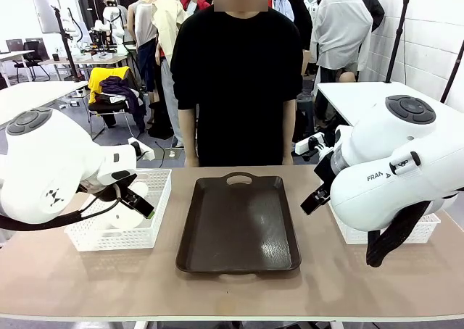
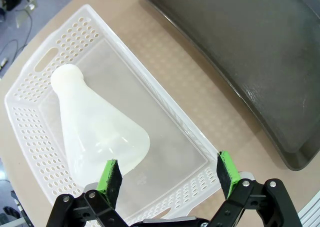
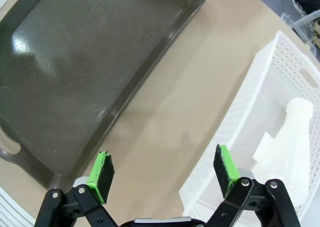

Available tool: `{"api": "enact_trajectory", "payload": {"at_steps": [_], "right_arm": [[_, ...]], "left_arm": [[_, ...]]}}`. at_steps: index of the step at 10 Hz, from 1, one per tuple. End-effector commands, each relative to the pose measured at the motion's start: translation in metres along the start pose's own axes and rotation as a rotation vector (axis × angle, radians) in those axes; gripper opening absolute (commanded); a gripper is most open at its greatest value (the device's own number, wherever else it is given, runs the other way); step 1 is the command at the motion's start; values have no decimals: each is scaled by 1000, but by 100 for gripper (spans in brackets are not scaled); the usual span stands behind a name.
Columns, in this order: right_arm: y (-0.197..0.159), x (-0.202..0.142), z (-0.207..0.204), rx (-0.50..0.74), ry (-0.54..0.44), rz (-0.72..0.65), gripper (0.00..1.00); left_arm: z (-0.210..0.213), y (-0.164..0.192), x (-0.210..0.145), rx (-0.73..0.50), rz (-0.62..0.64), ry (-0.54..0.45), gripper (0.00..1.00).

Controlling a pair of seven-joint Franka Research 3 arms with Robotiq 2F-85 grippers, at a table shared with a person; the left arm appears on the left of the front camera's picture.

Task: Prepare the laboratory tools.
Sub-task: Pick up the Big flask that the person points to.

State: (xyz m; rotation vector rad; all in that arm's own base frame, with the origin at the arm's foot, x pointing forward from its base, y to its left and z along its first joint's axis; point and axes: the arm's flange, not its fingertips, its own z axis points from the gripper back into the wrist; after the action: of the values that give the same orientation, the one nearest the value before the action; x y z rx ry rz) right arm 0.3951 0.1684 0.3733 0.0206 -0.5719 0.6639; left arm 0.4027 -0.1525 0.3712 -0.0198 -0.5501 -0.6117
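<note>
Both sets of fingers spread wide, nothing held. Left gripper (image 2: 168, 173) hovers over the left basket (image 2: 22, 117), which sits at 9 o'clock of the tray (image 1: 239, 231). Left flask (image 2: 97, 132) lies on its side in it, neck toward 11 o'clock in the wrist view. Right flask (image 3: 296, 132) is in the right basket (image 3: 235, 122), at 3 o'clock of the right gripper (image 3: 163, 171). My call: I'd shift each gripper over its flask, straddle the neck crosswise rather than the wide base, and go low before closing.
</note>
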Motion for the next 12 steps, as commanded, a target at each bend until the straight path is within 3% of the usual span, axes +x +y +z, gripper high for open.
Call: {"api": "enact_trajectory", "payload": {"at_steps": [1, 5, 9, 10, 12], "right_arm": [[-8, 10, 22, 0, -11, -12, 100], [-54, 25, 85, 186, -78, -150, 100], [-116, 1, 115, 583, -99, -349, 100], [-128, -8, 117, 631, -111, -384, 100], [-147, -30, 116, 771, -173, -489, 100]], "left_arm": [[18, 14, 5, 11, 22, -44, 100], [75, 74, 17, -261, 120, -178, 100], [79, 137, 1, -724, 318, -157, 100], [78, 145, -7, -785, 372, -149, 100], [74, 154, -24, -1026, 409, -197, 100]]}}
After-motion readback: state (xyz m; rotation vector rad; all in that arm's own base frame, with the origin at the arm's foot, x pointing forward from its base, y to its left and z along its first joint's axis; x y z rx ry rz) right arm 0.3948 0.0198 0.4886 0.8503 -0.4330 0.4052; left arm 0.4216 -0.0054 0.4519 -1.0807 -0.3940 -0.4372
